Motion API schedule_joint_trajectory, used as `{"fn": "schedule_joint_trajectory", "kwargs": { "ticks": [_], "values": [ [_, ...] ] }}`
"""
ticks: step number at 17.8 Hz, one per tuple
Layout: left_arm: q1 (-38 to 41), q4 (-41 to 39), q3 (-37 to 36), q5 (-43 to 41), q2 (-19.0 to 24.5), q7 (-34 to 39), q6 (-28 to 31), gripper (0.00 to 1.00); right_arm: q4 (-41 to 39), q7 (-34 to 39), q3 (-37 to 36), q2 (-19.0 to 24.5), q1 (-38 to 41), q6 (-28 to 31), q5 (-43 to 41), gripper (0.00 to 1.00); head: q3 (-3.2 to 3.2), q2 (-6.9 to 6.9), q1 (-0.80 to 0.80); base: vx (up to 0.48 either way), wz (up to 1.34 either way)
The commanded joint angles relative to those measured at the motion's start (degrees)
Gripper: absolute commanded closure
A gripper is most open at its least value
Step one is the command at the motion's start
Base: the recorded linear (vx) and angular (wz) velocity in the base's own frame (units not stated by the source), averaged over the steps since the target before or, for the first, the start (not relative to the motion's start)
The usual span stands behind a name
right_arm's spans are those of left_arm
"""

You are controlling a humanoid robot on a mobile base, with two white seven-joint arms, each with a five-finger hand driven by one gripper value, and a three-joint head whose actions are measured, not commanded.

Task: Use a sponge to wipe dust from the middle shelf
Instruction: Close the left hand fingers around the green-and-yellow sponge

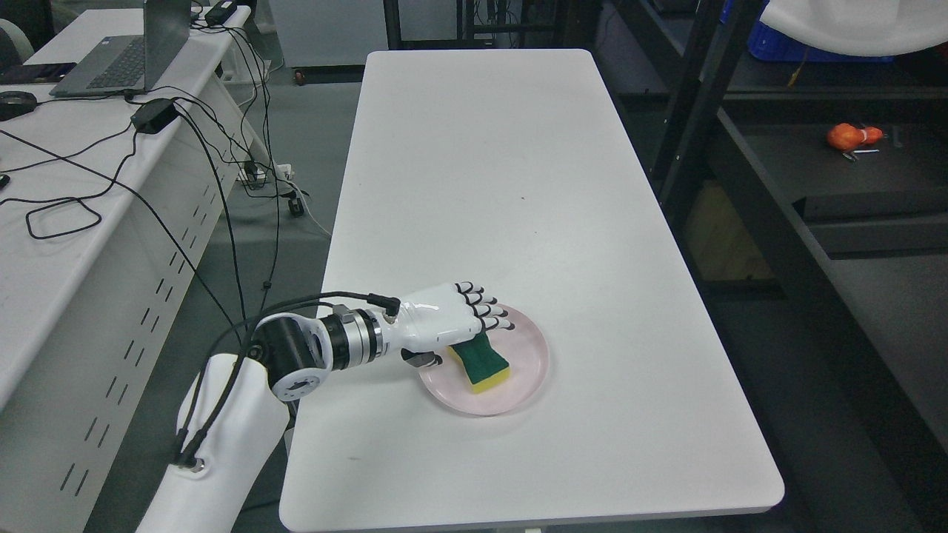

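Early days: the left hand (pixel 444 320) has its fingers (pixel 485 309) stretched out over the green-and-yellow sponge (pixel 483 364), which sits under them on the pink plate (pixel 529 370); lifting and the shelf (pixel 852 170) wiping look undone

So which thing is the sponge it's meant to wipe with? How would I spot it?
Start at the long white table in the middle of the room and look to its near end, where a pale pink plate sits. The sponge lies on that plate, partly under the robot's white left hand. It is the only block there: dark green on top, bright yellow underneath.
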Motion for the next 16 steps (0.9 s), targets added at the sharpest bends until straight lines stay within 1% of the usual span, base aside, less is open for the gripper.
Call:
{"fn": "schedule_joint_trajectory", "kwargs": {
  "ticks": [1,6,10,13,15,16],
  "values": [
    [0.40,3.18,-0.65,-0.46,-1.68,-0.25,-0.03,0.17,-1.00,0.01,0.00,-1.00,0.00,4.23,0.00,0.00,0.00,0.00,0.00,0.000,0.00],
    [0.49,3.53,-1.70,-0.46,-1.68,-0.51,-0.03,0.22,-1.00,0.01,0.00,-1.00,0.00,4.14,0.00,0.00,0.00,0.00,0.00,0.000,0.00],
    [0.58,4.59,-1.70,-0.46,-1.68,-0.60,-0.03,0.30,-1.00,0.01,0.00,-1.00,0.00,4.14,0.00,0.00,0.00,0.00,0.00,0.000,0.00],
    [0.67,4.94,-1.18,-0.46,-1.68,-2.44,-0.03,0.34,-1.00,0.01,0.00,-1.00,0.00,4.14,0.00,0.00,0.00,0.00,0.00,0.000,0.00],
    [0.67,4.94,-1.00,-0.37,-1.68,-2.53,-0.03,0.38,-1.00,0.01,0.00,-1.00,0.00,4.14,0.00,0.00,0.00,0.00,0.00,0.000,0.00],
    [0.67,4.94,-0.83,0.06,-1.59,-2.62,-0.03,0.43,-1.00,0.01,0.00,-1.00,0.00,4.14,0.00,0.00,0.00,0.00,0.00,0.000,0.00]
  ]
}}
